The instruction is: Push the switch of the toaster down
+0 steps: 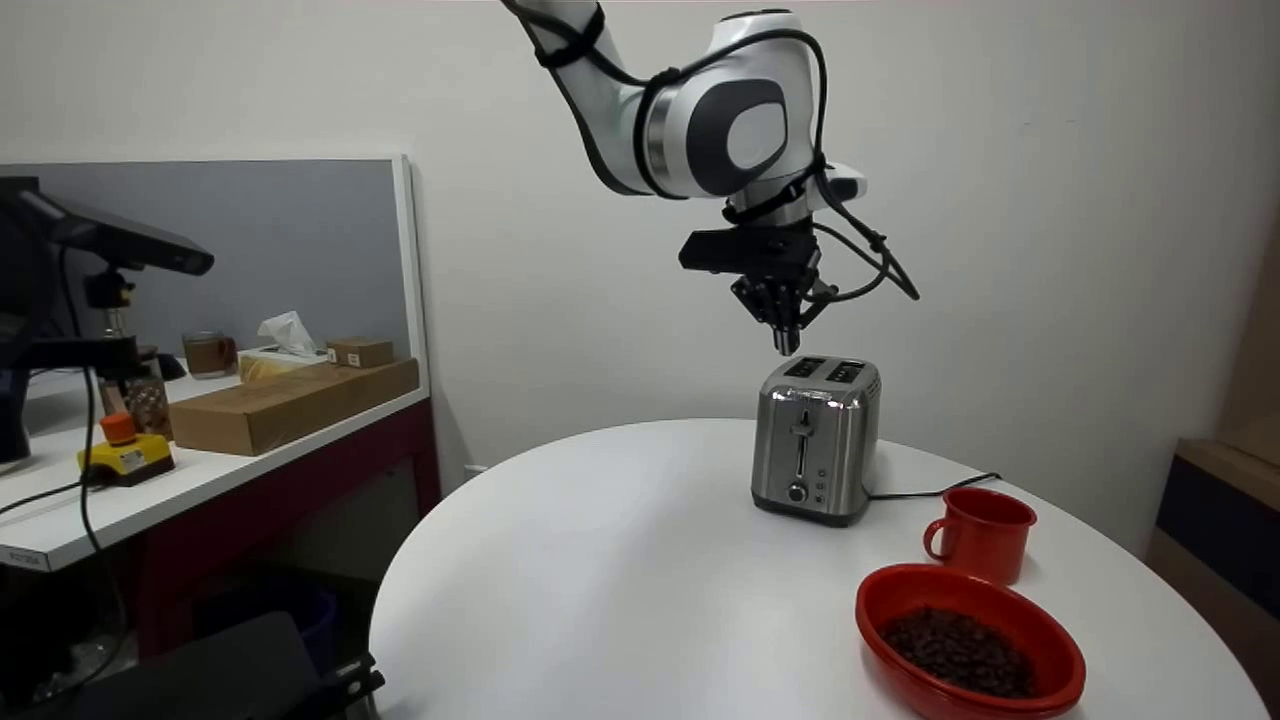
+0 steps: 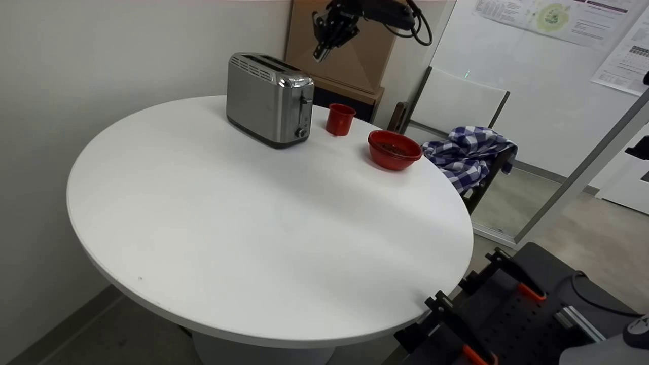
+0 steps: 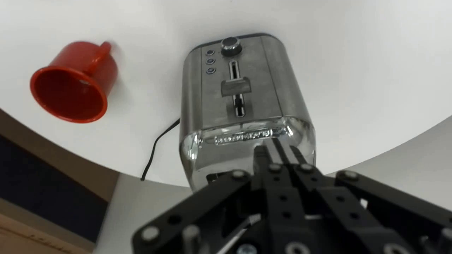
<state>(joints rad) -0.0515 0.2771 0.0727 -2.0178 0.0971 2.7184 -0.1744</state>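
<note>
wrist view | fingers [image 3: 274, 151] together | toaster [image 3: 257, 102] partly hidden behind them | its lettering [image 3: 243, 136] unreadable

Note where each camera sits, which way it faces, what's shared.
An exterior view: across the table, facing the toaster and its lever; arm and gripper show.
An exterior view: off the table, looking down across it toward a checked cloth; gripper at top.
Wrist view: over the toaster, looking down; fingers show.
Both exterior views share the bowl.

Lettering on toaster [image 3: 263, 100], posters [image 2: 552, 17], desk label [image 1: 24, 557] and cardboard [image 3: 35, 236] is unreadable.
</note>
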